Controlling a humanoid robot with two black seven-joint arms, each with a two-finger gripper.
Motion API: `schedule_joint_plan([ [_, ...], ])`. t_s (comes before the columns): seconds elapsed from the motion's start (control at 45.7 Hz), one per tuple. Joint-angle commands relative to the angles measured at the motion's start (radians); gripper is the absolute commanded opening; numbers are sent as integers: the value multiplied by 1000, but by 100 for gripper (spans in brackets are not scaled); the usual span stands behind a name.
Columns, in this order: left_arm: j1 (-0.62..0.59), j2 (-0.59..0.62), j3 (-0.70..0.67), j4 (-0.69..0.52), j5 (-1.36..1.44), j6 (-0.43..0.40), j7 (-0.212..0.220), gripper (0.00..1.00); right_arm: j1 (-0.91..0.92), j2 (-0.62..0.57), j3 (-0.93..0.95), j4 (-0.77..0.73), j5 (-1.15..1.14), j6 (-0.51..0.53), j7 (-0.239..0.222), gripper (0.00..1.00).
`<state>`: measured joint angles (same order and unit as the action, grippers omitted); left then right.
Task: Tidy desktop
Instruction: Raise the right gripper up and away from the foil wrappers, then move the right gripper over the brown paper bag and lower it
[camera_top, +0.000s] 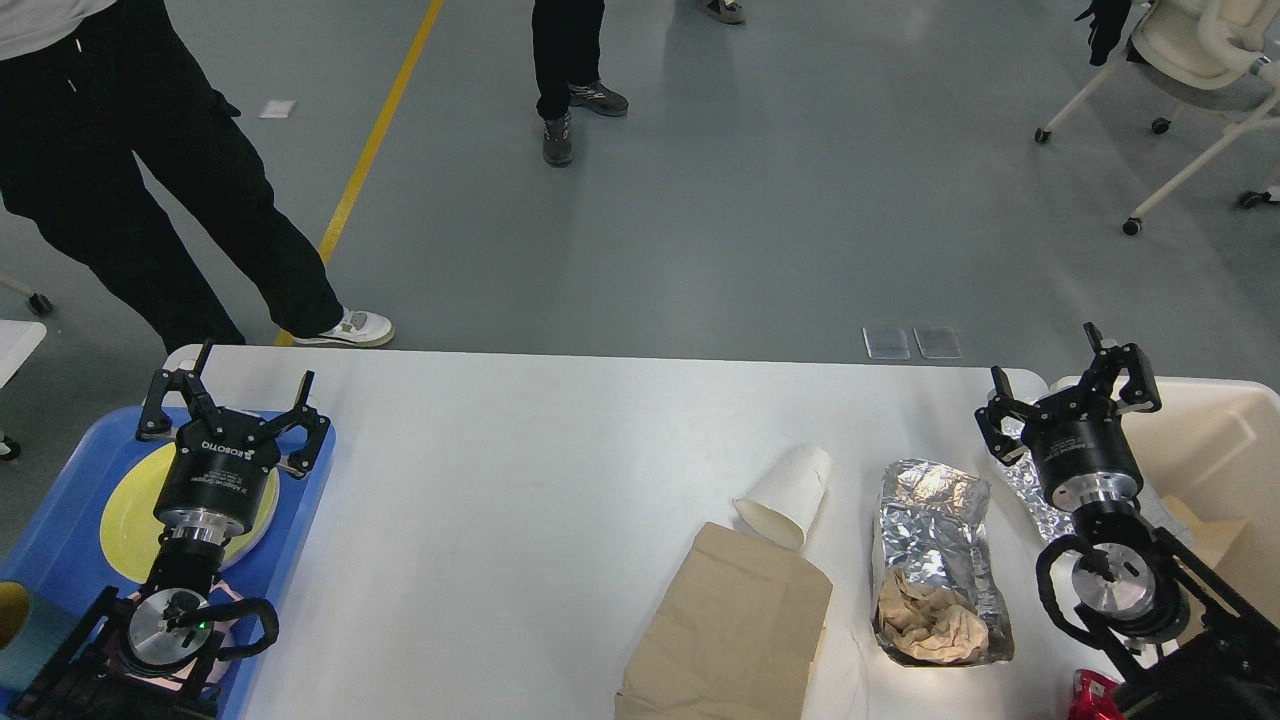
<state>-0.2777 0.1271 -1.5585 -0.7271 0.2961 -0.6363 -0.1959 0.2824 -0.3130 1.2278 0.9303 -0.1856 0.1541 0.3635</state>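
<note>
The white desktop (520, 480) fills the lower view. On its right half lie a tipped white paper cup (787, 495), a flat brown paper bag (735, 630) and a crumpled foil tray (935, 555) holding brown crumpled paper (925, 622). My left gripper (235, 390) is open and empty above the blue tray (60, 540) and its yellow plate (125, 515). My right gripper (1065, 385) is open and empty at the table's right edge, over a foil sheet (1030, 490), beside the cream bin (1215, 450).
A red item (1090, 695) shows at the bottom right by my right arm. People's legs (150, 200) stand beyond the far left table corner. A white wheeled chair (1190, 70) is at the far right on the floor.
</note>
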Motion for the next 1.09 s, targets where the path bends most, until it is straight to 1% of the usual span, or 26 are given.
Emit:
schedule_joint_plan([
  [0.0, 0, 0, 0, 0, 0, 0, 0, 96, 37, -14, -19, -4, 2, 9, -15, 100],
  [0.087, 0, 0, 0, 0, 0, 1, 0, 96, 38, -34, -37, 1, 3, 10, -12, 100],
  [0.153, 0, 0, 0, 0, -2, 1, 0, 96, 44, -99, -89, 1, 8, 22, -12, 100],
  [0.241, 0, 0, 0, 0, 0, 0, 0, 96, 70, -196, -215, -10, 9, 53, -11, 100],
  [0.35, 0, 0, 0, 0, 0, 0, 0, 96, 187, -236, -420, -10, 11, 61, -11, 100],
  [0.459, 0, 0, 0, 0, 0, 0, 0, 96, 363, -343, -716, -11, 12, 65, -11, 100],
  [0.503, 0, 0, 0, 0, 0, 0, 0, 96, 484, -379, -899, -13, 15, 65, -11, 100],
  [0.612, 0, 0, 0, 0, -2, 0, 0, 96, 771, -390, -1336, -31, 17, 67, -12, 100],
  [0.7, 0, 0, 0, 0, 0, 0, 0, 96, 998, -364, -1684, -22, 17, 70, -11, 100],
  [0.743, 0, 0, 0, 0, -2, 0, 0, 96, 1101, -328, -1841, -10, 18, 88, -11, 100],
  [0.787, 0, 0, 0, 0, 0, 0, 0, 96, 1187, -288, -1979, 4, 23, 123, -11, 100],
  [0.853, 0, 0, 0, 0, 0, 0, 0, 96, 1303, -226, -2160, 24, 26, 206, -11, 100],
  [0.94, 2, 0, 0, 0, 0, 0, 0, 96, 1455, -127, -2352, 53, 72, 367, -11, 100],
  [1.006, 0, 0, 0, 0, -2, 0, 0, 96, 1543, -78, -2444, 71, 113, 499, -12, 100],
  [1.071, 0, 0, 0, 0, -2, 0, 0, 96, 1619, -41, -2483, 103, 115, 608, -27, 100],
])
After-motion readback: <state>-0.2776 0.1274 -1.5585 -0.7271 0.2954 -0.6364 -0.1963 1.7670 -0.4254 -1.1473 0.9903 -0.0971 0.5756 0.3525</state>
